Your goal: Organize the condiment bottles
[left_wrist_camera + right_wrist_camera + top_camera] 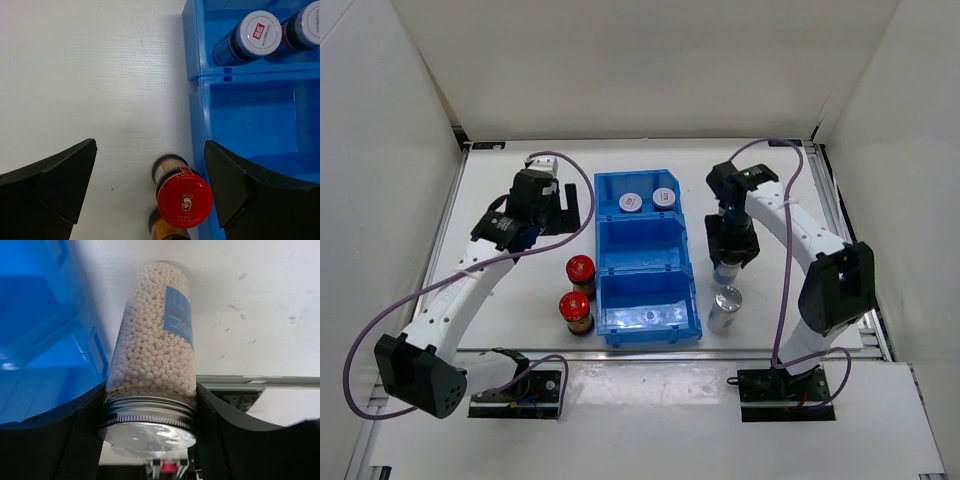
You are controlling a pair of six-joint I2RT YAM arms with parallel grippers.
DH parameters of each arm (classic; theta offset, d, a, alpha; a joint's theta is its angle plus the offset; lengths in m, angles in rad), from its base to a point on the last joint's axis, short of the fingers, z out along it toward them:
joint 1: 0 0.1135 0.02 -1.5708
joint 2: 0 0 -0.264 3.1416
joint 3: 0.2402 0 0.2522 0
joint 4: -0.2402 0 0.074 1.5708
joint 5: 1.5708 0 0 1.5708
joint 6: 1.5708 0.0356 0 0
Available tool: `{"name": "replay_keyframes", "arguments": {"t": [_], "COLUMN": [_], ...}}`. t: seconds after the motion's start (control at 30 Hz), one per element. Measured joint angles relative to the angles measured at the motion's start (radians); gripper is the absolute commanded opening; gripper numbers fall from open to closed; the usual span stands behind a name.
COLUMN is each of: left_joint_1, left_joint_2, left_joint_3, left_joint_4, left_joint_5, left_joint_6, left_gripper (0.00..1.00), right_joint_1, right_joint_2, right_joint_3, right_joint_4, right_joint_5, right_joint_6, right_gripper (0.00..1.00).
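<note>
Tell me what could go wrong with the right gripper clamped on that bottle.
1. The right gripper holds the silver-capped bottle only near its cap, so the long body may swing or slip when lifted.
2. The blue bin wall is right beside it; the bottle could catch there.
3. The other silver-capped bottle stands close by and might get knocked.

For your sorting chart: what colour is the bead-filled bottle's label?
Blue label, best seen in the right wrist view.

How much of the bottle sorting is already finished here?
Done: two white-lidded bottles stand in the far compartment of the blue bin. In hand: the right fingers clamp one silver-capped bottle. Remaining: the other silver-capped bottle and two red-capped bottles stand outside it; two compartments are empty.
</note>
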Motion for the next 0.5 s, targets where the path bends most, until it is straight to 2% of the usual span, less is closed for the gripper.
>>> {"name": "replay_keyframes", "arguments": {"t": [0.1, 0.17, 0.37, 0.5], "left_joint_1": [-0.003, -0.004, -0.005, -0.005], "left_joint_2": [-0.018, -0.028, -0.040, -0.043], "left_joint_3": [-0.020, -0.037, -0.072, -0.077], "left_joint_4": [0.008, 0.010, 0.010, 0.011], "left_joint_5": [-0.001, -0.002, -0.006, -0.008], "left_joint_6": [-0.001, -0.002, -0.008, -0.009], "left_gripper": [1.00, 1.00, 1.00, 1.00], "right_joint_1": [0.028, 0.057, 0.173, 0.224], "right_joint_2": [0.007, 0.022, 0.130, 0.279], "right_joint_3": [0.129, 0.258, 0.601, 0.725], "right_joint_4": [-0.053, -0.074, -0.074, -0.067], "right_joint_5": [0.054, 0.072, 0.064, 0.046], "right_joint_6": [0.011, 0.011, -0.008, -0.028], "right_gripper": [0.12, 0.10, 0.10, 0.10]}}
